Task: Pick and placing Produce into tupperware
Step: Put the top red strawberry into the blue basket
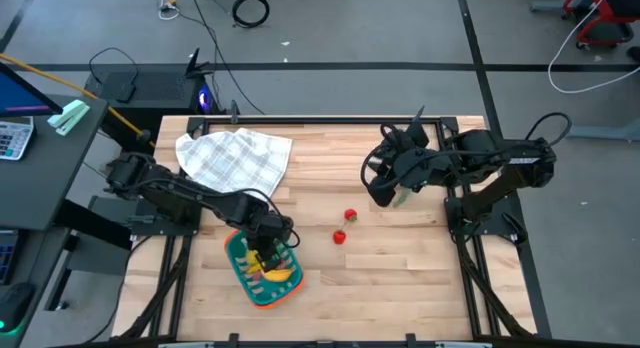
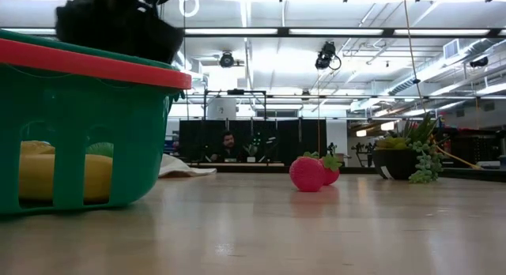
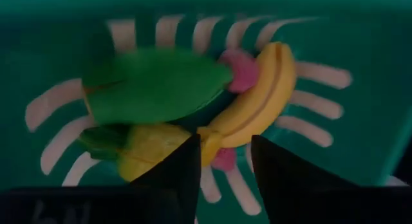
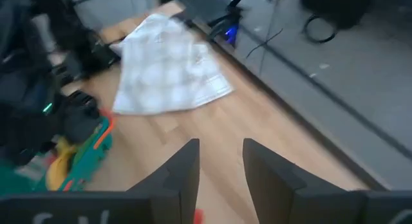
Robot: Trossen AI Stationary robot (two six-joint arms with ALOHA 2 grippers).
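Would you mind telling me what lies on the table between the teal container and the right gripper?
Two small red strawberries sit on the bare wood between the teal container and the right gripper, apart from both; the high view shows this best.

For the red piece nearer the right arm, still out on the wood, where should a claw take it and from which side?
Judging by the pictures: from straight above, across the round red body of the strawberry-like piece, not its green leafy end. It lies free on the table, apart from the other red piece, so fingers have room on both sides. The right claw, partly open, is closest; the left claw is over the tupperware.
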